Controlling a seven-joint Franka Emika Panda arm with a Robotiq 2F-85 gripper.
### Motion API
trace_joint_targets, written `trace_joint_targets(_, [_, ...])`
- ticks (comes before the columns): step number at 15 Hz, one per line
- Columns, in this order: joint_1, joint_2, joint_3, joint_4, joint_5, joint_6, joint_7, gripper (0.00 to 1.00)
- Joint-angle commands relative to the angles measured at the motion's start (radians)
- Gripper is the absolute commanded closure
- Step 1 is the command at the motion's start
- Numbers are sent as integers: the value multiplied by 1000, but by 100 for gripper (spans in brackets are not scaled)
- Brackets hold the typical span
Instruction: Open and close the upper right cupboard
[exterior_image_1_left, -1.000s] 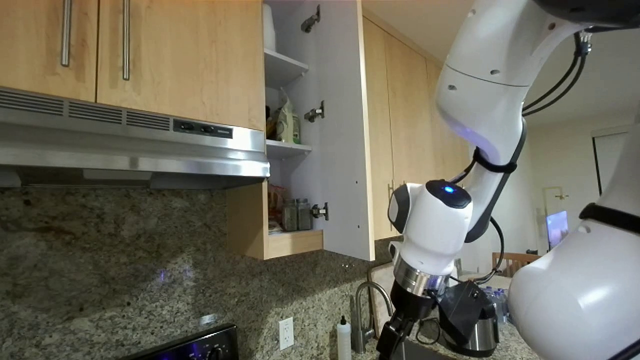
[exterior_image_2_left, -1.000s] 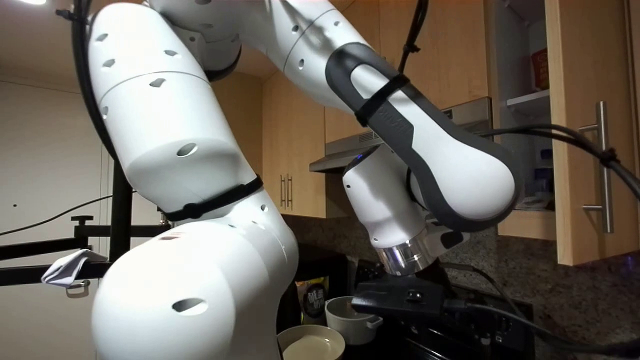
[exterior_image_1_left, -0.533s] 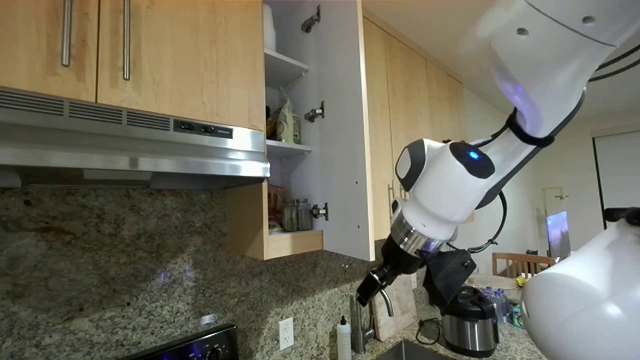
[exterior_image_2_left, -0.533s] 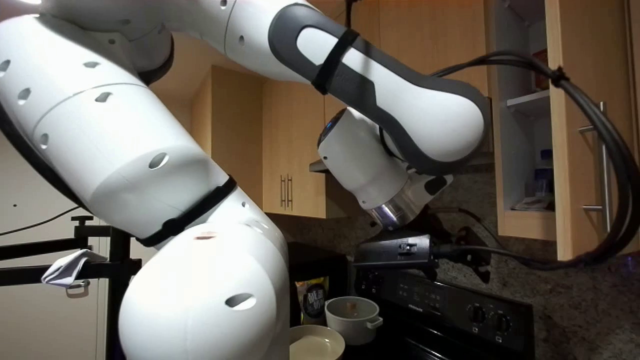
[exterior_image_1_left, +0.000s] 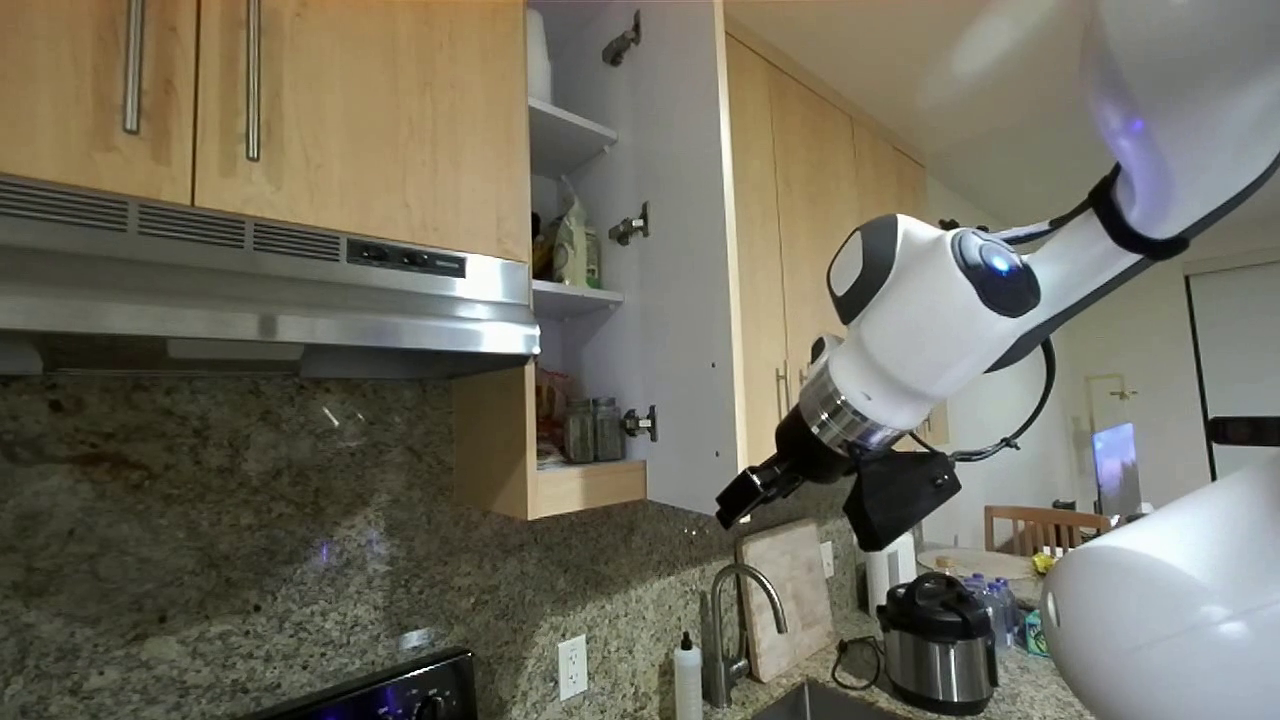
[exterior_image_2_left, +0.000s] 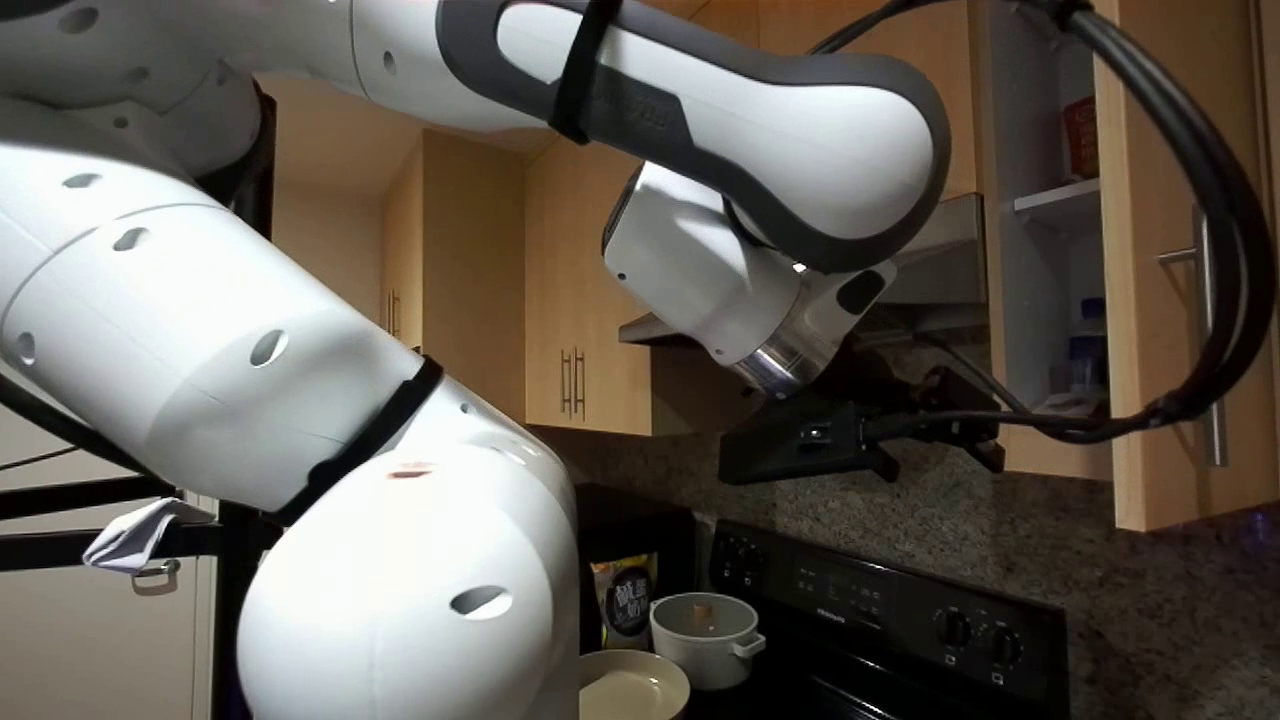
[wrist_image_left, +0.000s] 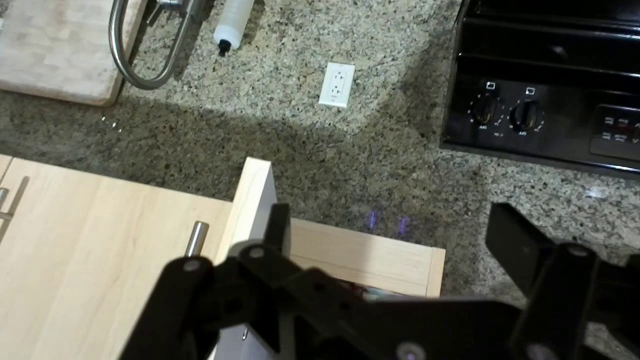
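The tall, narrow, light-wood upper right cupboard is hanging just beside the stainless-steel range hood, its top passing out of frame in both exterior views. Its flat door is standing wide open, swung outward, and is showing a white inner face. Three metal hinges are lining up one above another between door and cupboard. Inside, two white shelves are dividing the white space, and a light-wood rail is running along the bottom front. In an exterior view, a slim, upright metal bar handle is sitting low on the door's light-wood outer face, partly hidden; in the wrist view, only one end of it is showing.
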Motion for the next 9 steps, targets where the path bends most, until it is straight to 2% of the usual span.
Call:
trace_joint_targets(1, [0, -9, -3, 0, 0, 0, 0, 0])
trace_joint_targets(9, [0, -16, -4, 0, 0, 0, 0, 0])
